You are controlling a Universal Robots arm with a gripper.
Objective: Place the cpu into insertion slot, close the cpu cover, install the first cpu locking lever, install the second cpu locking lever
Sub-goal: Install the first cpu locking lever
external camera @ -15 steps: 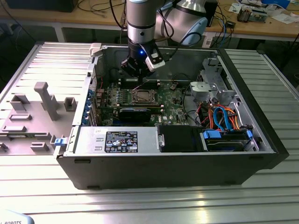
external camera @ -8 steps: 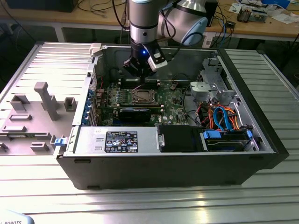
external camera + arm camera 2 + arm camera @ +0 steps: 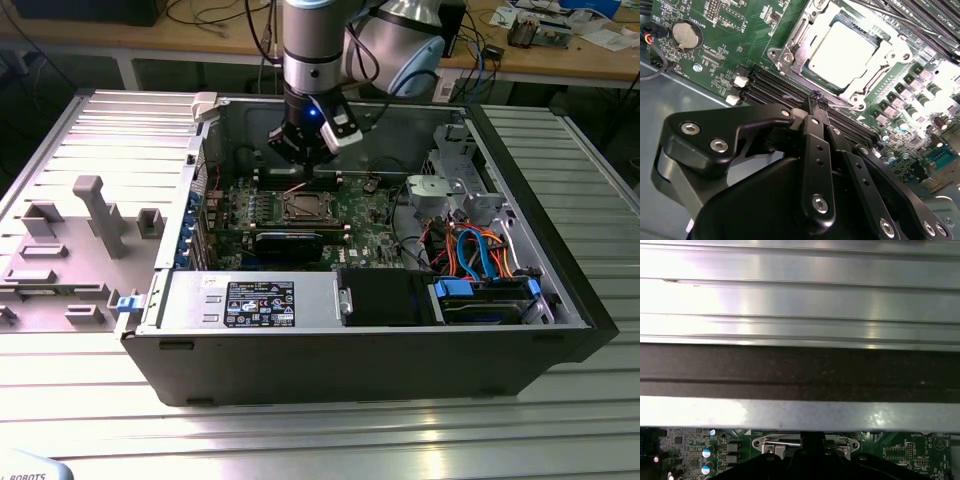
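The cpu point(image 3: 842, 52) lies flat in its socket on the green motherboard, its silver top bright under the light. The cpu cover point(image 3: 790, 47), a silvery frame, lies down around it. My gripper point(image 3: 816, 97) is shut, its black fingers pressed together with the tips at the socket's edge. There they meet a thin wire locking lever point(image 3: 845, 104) that runs along that side. Whether the wire is pinched between the tips I cannot tell. In the exterior view my gripper point(image 3: 300, 170) hangs just behind the socket point(image 3: 303, 207) inside the open computer case.
Black memory slots point(image 3: 772, 82) run beside the socket and a coin battery point(image 3: 686, 34) sits further off. A black card point(image 3: 288, 243), a power supply point(image 3: 250, 300) and a drive cage with blue cables point(image 3: 480, 265) crowd the case. The case wall point(image 3: 800, 372) rises close by.
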